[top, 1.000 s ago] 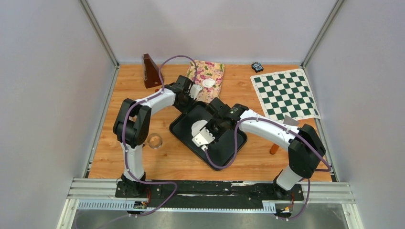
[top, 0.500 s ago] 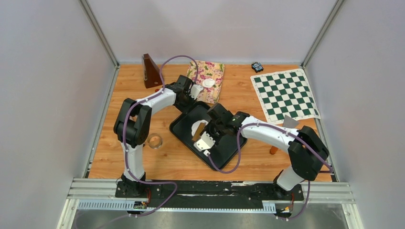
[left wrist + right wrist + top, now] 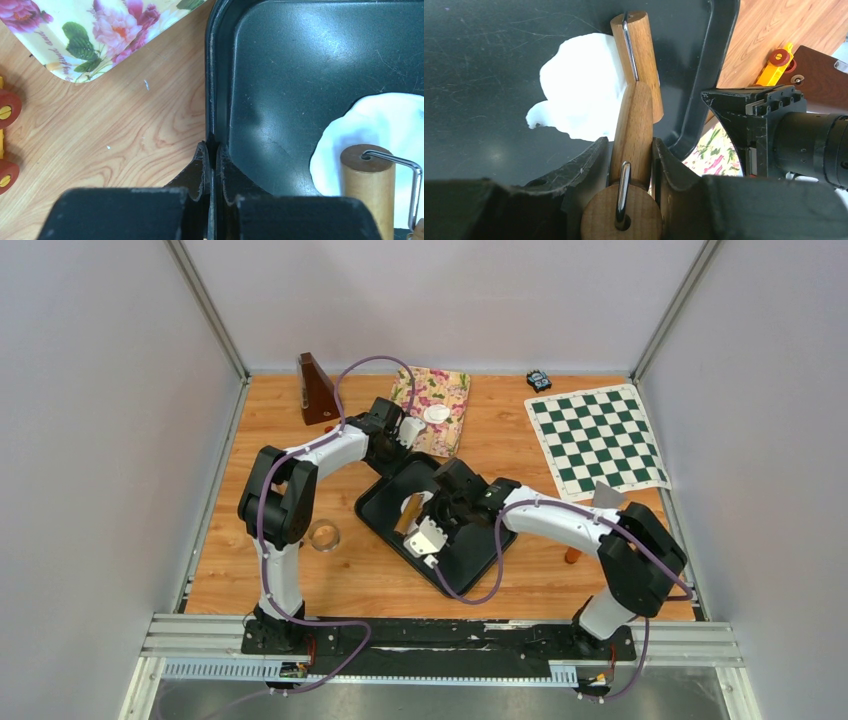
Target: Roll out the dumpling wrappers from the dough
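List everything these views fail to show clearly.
- Top view: the dough outline, mostly under the right gripper and roller.
- Top view: the small dark item beyond the chessboard, too small to identify.
- Left wrist: the red-and-yellow thing, cut by the left edge.
- Top view: the white disc on the floral tray, too small to tell one wrapper from several.

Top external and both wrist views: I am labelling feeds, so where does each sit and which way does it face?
Top external: above and behind the arm bases, looking down and forward at the table and black tray; both arms show.
Left wrist: on the left arm, looking down past the left hand, shut on the tray's rim.
Right wrist: on the right arm, looking down past the right hand, shut on the wooden roller, at the dough.
Shared: both wrist views show tray, dough and roller.
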You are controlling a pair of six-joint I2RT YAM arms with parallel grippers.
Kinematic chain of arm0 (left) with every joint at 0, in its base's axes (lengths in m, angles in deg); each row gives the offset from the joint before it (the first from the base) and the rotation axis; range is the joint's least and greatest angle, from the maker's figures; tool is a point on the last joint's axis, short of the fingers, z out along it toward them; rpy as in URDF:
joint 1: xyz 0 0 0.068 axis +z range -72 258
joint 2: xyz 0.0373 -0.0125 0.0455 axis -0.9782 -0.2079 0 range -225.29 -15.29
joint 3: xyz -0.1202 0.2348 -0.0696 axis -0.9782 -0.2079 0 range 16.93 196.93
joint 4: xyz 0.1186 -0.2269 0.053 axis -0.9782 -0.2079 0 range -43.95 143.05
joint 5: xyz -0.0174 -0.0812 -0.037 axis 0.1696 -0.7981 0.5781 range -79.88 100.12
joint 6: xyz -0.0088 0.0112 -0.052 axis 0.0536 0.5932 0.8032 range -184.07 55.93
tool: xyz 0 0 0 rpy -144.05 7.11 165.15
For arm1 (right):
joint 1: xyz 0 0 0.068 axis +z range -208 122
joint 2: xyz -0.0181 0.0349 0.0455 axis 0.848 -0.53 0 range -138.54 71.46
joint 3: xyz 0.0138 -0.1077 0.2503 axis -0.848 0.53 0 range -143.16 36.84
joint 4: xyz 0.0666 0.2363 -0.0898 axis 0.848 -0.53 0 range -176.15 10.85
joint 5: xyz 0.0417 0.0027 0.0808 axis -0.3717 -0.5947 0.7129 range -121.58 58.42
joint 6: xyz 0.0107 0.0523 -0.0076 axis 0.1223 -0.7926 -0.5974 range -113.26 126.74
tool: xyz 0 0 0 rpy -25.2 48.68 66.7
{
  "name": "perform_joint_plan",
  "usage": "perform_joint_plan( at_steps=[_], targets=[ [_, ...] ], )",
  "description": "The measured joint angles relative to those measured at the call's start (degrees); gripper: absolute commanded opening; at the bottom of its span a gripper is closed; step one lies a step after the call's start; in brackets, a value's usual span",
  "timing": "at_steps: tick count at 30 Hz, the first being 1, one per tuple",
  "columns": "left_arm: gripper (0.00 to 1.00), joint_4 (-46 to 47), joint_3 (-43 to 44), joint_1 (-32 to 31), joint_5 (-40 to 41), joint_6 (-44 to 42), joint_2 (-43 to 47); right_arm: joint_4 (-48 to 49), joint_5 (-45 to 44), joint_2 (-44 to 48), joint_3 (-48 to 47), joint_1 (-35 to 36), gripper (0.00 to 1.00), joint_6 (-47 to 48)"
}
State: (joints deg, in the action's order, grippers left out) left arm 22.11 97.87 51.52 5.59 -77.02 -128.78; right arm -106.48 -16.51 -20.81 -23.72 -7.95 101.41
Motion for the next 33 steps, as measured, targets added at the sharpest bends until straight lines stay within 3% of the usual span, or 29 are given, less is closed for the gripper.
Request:
perform_joint_plan(
  at_steps=[14, 33],
  targets=[
    [0.00, 0.00, 0.00, -0.02, -0.42, -0.02, 0.02, -1.05, 0.87, 8.22, 8.48, -1.88, 0.00, 1.97],
    [0.00, -0.33, 0.00, -1.01, -3.63, 0.20, 0.11, -9.33, -0.52, 12.39, 8.63, -2.12, 0.00, 0.66]
  ],
)
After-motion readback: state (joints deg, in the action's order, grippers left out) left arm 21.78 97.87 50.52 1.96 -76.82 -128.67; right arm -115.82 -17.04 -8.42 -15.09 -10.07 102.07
